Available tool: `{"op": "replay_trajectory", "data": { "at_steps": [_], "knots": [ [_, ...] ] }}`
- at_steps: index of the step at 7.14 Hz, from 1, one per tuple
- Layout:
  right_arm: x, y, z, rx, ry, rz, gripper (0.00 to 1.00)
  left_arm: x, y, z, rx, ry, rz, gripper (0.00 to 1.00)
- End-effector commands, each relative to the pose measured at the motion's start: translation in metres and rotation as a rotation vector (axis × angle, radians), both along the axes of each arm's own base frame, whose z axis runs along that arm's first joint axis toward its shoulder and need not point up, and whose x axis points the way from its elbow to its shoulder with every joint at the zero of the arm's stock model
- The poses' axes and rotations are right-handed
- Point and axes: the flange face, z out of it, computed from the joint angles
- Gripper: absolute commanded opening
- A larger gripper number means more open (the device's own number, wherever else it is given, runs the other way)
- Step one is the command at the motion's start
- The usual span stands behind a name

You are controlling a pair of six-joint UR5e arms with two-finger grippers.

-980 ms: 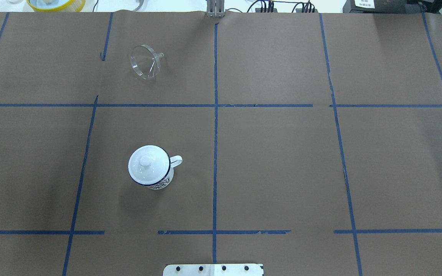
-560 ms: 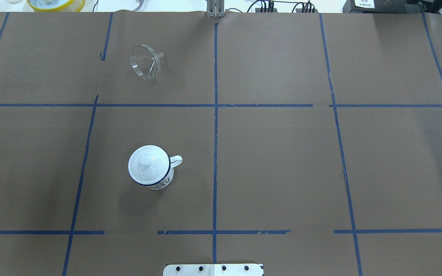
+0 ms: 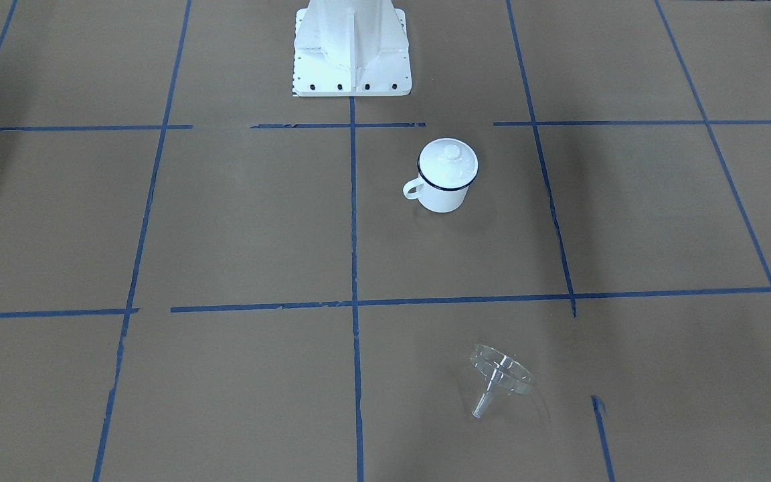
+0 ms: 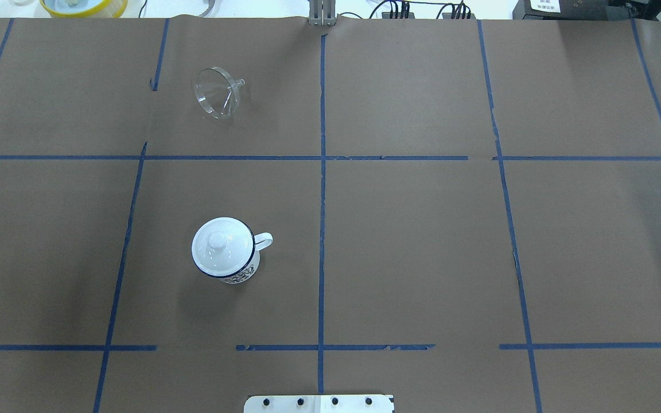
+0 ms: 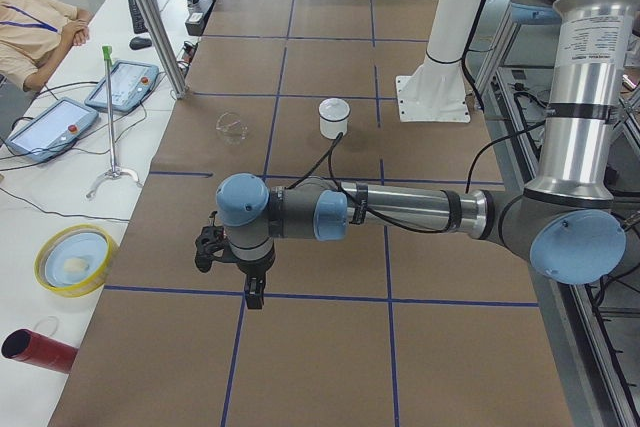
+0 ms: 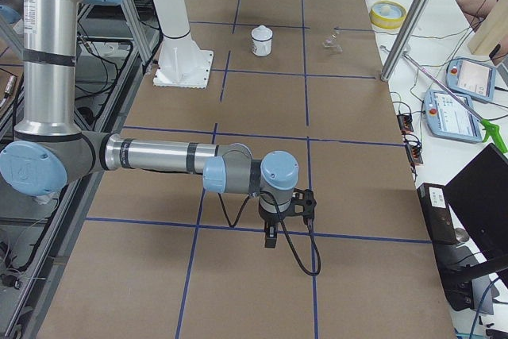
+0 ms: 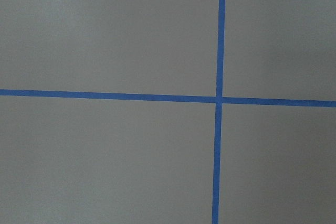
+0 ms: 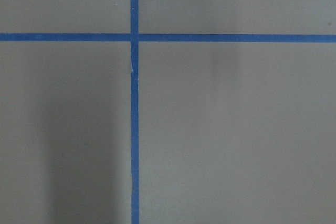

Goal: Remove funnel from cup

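Two things of the task are found apart on the brown-papered table (image 4: 422,241). The funnel (image 4: 217,94) is laid on its side on the paper, outside the cup (image 4: 243,275), with its spout turned toward about 2 o'clock in the overhead view. From the cup, the funnel is placed at 12 o'clock, well apart, past one of the blue tape lines (image 4: 322,189) by which the paper is divided into squares.

The cup is stood upright and is covered by a white domed lid (image 4: 220,245) with a knob. Its loop handle is pointed to 3 o'clock in the overhead view. The white base plate (image 4: 319,403) of the robot is seen at 6 o'clock of that view, toward 5 o'clock from the cup.

Neither arm is shown in the overhead or front-facing views. The left gripper (image 5: 254,299) is seen only in the exterior left view, pointed straight down over a tape line near the table's end, well apart from the cup and funnel. The right gripper (image 6: 271,240) is seen only in the exterior right view, likewise pointed down over a tape line at the opposite end. How far either is spread cannot be told from these views, and nothing is seen held by either. In both wrist views only brown paper and a crossing of tape lines are shown.
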Motion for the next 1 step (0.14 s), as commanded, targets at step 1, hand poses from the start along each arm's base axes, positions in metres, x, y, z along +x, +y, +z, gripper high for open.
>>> {"op": "replay_trajectory", "data": {
  "at_steps": [1],
  "knots": [
    [0.0000, 0.0000, -0.0002, 0.000, 0.000, 0.000, 1.00, -0.0001, -0.0025, -0.0032, 0.005, 0.000, -0.001, 1.00]
  ]
}}
